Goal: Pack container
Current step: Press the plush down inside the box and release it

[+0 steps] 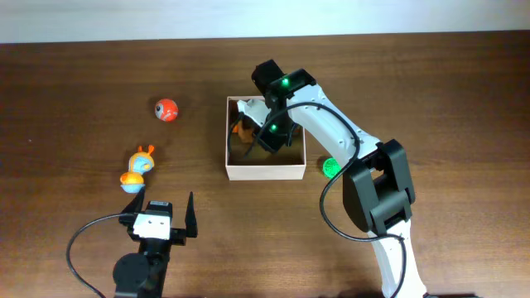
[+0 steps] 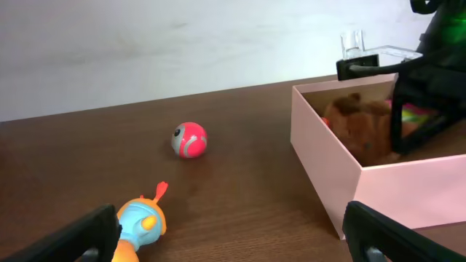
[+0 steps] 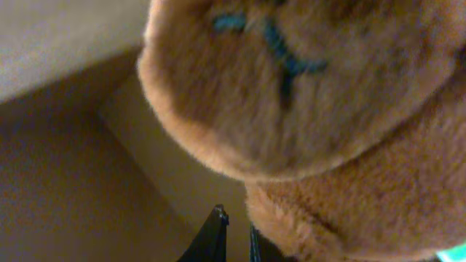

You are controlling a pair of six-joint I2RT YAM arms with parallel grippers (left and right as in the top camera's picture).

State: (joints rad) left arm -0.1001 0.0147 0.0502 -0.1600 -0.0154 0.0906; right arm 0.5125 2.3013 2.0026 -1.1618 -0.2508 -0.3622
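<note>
Right wrist: fuzzy brown toy, very close.
Left wrist: red ball near container.
Left claw: spread wide, empty.
Right claw: inside container, can't tell its grip.

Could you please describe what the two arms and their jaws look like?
The right arm has white links joined by boxy black housings, with green lights glowing at its wrist and a thin black cable looping along its length. The left arm is black, with a white block behind its jaws and a second cable curving out to one side. Both have slim black jaws.
</note>
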